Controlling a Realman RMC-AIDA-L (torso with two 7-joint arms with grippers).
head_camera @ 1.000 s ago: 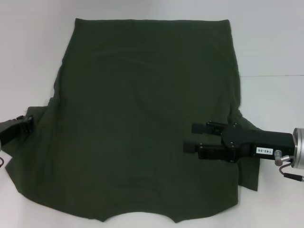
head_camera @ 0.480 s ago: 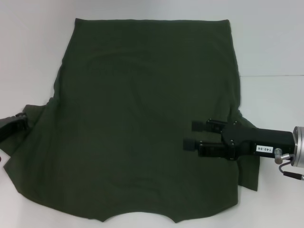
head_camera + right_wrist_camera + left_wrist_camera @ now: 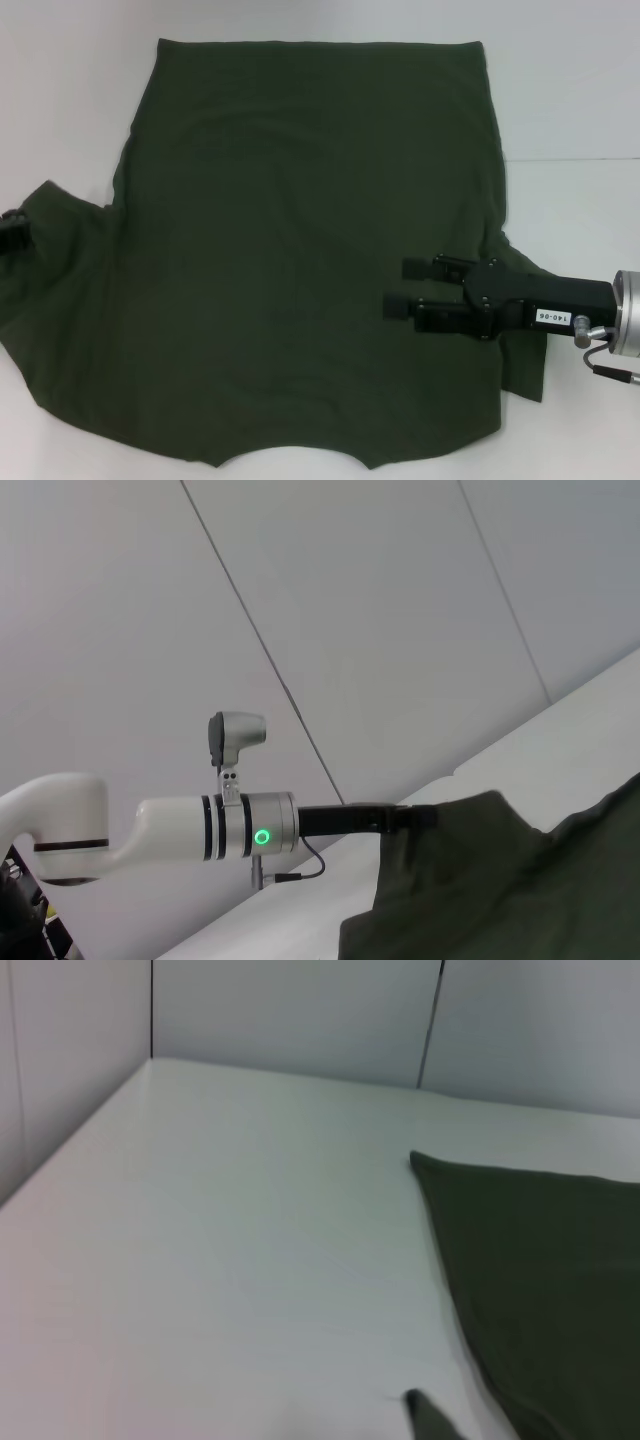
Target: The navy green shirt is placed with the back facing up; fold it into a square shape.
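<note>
At the far left edge of the head view, your left gripper (image 3: pixel 12 232) is grasping the left sleeve of the navy green shirt (image 3: pixel 300 260) and holding it lifted off the surface — the right wrist view shows its dark fingers (image 3: pixel 395 820) clenched on a raised peak of cloth. Judging from this, the sleeve is being pulled outward, away from the body, to spread it out.

The shirt itself is lying spread across the middle of the white table (image 3: pixel 570 90), plain back up, hem at the far side and curved neckline at the near edge. It is covering most of the working area, so each fold will likely need a long sweep.

On the right, your right gripper (image 3: pixel 405 287) is reaching in over the shirt's right side, pointing left. Its two fingers are standing apart, released and holding nothing; the right sleeve is lying flat beneath the arm. It may be waiting to pin or take that side.

The table is plain and pale — behind it, light grey panelled walls with dark seams are closing in the room.
</note>
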